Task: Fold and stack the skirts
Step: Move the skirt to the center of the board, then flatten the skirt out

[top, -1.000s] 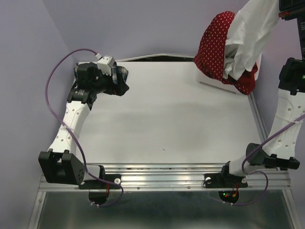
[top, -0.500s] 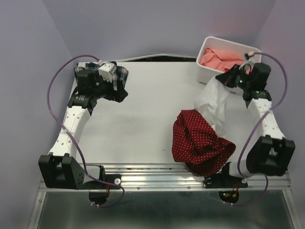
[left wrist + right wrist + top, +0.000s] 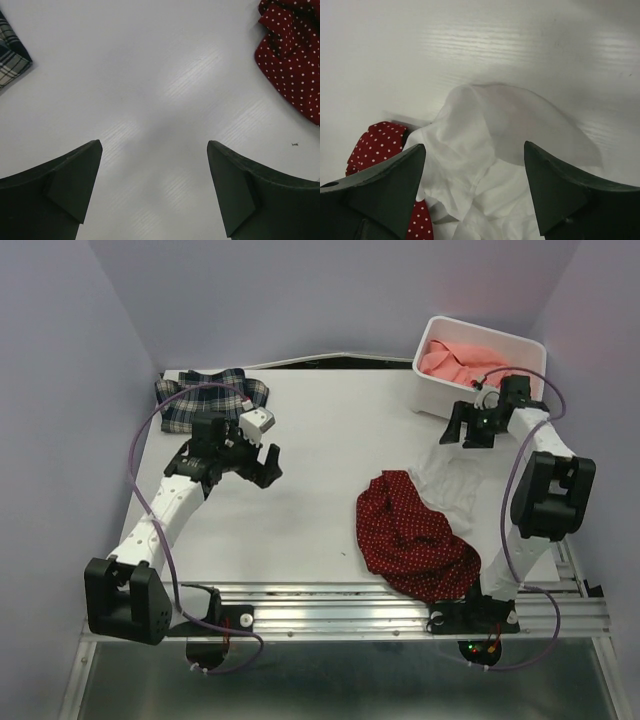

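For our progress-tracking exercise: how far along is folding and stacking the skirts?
Done: the plaid skirt lies apparently folded at the far-left corner. In hand: nothing; the left gripper and right gripper are open, and the red dotted skirt lies crumpled on the table. Left: fold it, fetch the pink skirt from the white bin, fold, stack.

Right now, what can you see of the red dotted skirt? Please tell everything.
The red skirt is dark red cloth with tiny white dots, its white lining spilling out on the far side. It lies crumpled, unfolded, on the table, near right, close to the front edge. The right gripper hangs open above the lining.
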Controlling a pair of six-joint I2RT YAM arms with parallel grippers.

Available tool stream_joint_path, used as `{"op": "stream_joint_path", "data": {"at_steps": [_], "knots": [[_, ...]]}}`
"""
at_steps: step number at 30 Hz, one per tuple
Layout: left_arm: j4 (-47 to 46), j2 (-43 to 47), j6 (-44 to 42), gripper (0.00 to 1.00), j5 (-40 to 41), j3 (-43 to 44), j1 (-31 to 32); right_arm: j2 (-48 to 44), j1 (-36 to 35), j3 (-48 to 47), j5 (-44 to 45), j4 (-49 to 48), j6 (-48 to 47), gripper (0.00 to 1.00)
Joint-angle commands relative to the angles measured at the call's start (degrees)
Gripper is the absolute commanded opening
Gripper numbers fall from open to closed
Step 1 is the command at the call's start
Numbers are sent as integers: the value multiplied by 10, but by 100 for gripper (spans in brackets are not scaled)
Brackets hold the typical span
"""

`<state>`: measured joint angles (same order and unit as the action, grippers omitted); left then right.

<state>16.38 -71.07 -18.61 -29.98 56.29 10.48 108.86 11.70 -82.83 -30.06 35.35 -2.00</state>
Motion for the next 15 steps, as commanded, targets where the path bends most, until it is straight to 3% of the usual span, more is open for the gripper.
{"op": "stream_joint_path", "data": {"at_steps": [1, 6, 9, 15], "knots": [[-41, 28, 6, 98, -18, -22, 8, -87, -25, -91, 21, 103, -119, 84], [-62, 12, 58, 98, -58, -29, 2, -166, -140, -95, 70, 206, -243, 83], [-61, -5, 85, 98, -109, -20, -24, -199, -252, -61, 82, 262, -307, 83], [-35, -18, 84, 98, -136, 4, -77, -230, -416, 32, 108, 291, -349, 80]]}}
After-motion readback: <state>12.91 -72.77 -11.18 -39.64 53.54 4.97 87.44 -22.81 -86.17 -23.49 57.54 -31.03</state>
